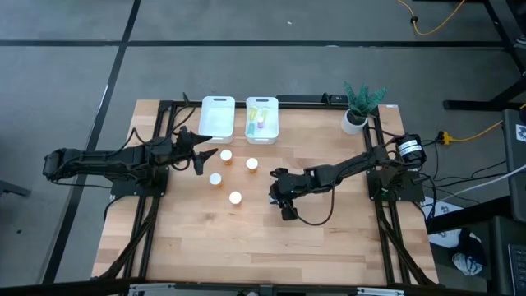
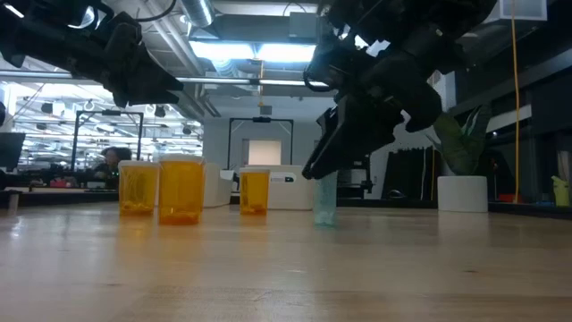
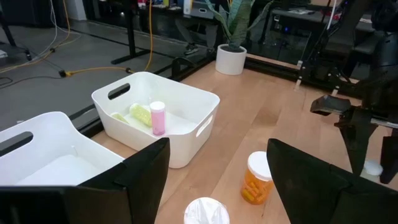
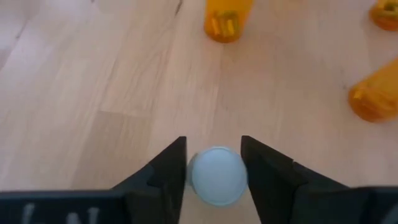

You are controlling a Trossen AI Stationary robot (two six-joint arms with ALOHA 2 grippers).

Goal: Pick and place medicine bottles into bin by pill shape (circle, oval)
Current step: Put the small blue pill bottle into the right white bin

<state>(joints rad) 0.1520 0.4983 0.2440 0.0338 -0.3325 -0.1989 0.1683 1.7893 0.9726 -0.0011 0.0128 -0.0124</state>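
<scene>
1 pale bottle (image 4: 217,175) stands upright between right gripper (image 4: 214,163) fingers.

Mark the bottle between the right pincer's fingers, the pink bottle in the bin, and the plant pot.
pale bottle (image 4: 217,175), right wrist view, white cap top.
pink bottle (image 3: 157,118), left wrist view, its side.
plant pot (image 1: 353,122), high view, white wall.

Pink bottle (image 3: 157,117) upright in the right-hand white bin (image 3: 186,98), orange bottle (image 3: 255,178) on the table (image 3: 267,99).
</scene>
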